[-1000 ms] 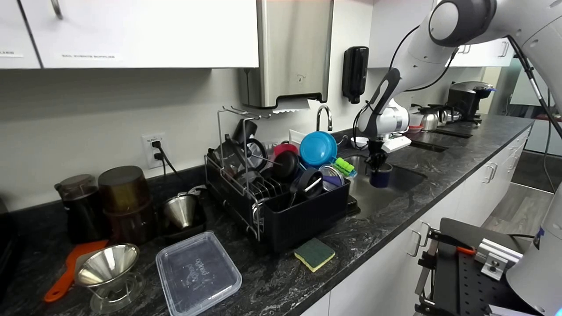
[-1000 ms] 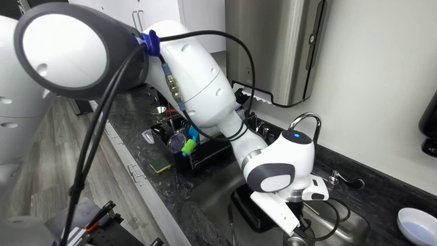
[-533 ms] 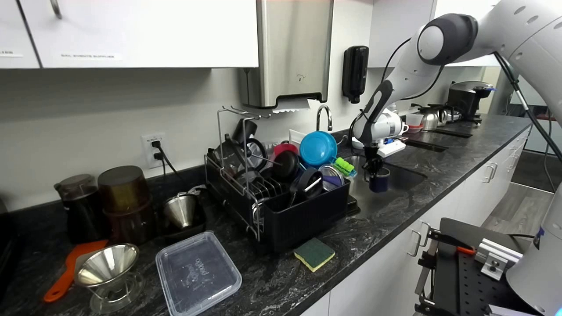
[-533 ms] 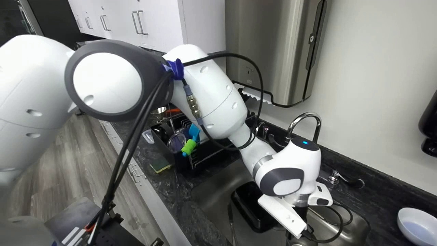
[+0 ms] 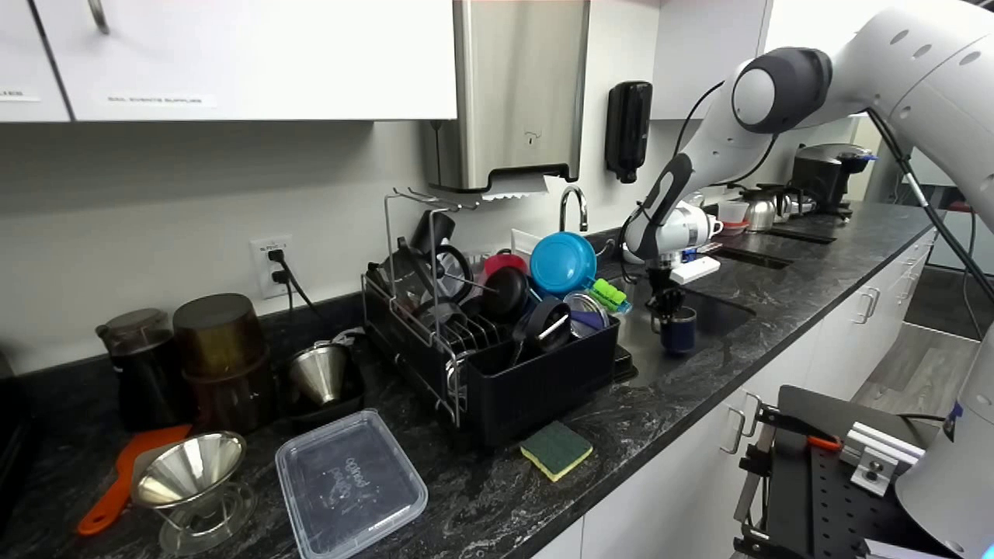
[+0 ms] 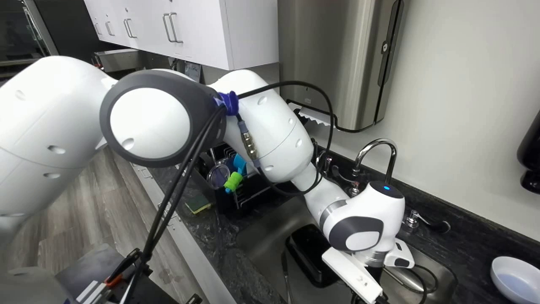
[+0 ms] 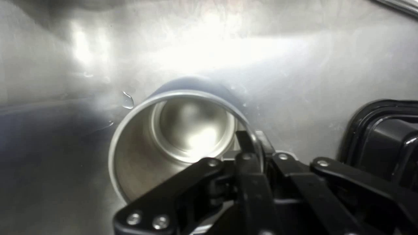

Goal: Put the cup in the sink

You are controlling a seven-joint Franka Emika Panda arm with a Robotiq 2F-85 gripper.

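Observation:
The dark blue cup (image 5: 679, 332) with a steel inside is upright or nearly so, within the sink (image 5: 724, 312). In the wrist view, I look down into the cup (image 7: 189, 129) above the steel sink floor (image 7: 313, 71). My gripper (image 7: 255, 142) is shut on the cup's wall, with one finger inside the rim and one outside. In an exterior view, the gripper (image 5: 665, 301) stands at the cup's near-wall side. I cannot tell whether the cup's base touches the sink floor. The sink also shows in an exterior view (image 6: 270, 240), where the cup is hidden or out of frame.
A black tray (image 6: 310, 255) lies in the sink beside the cup; it also shows in the wrist view (image 7: 388, 143). A faucet (image 6: 393, 159) rises behind. A full dish rack (image 5: 543, 380) and a sponge (image 5: 557, 449) stand beside the sink. A white bowl (image 6: 517, 276) sits on the counter.
The arm has lowered, and its elbow has come down. The cup, still in the gripper, has sunk lower into the sink and moved slightly away from the dish rack.

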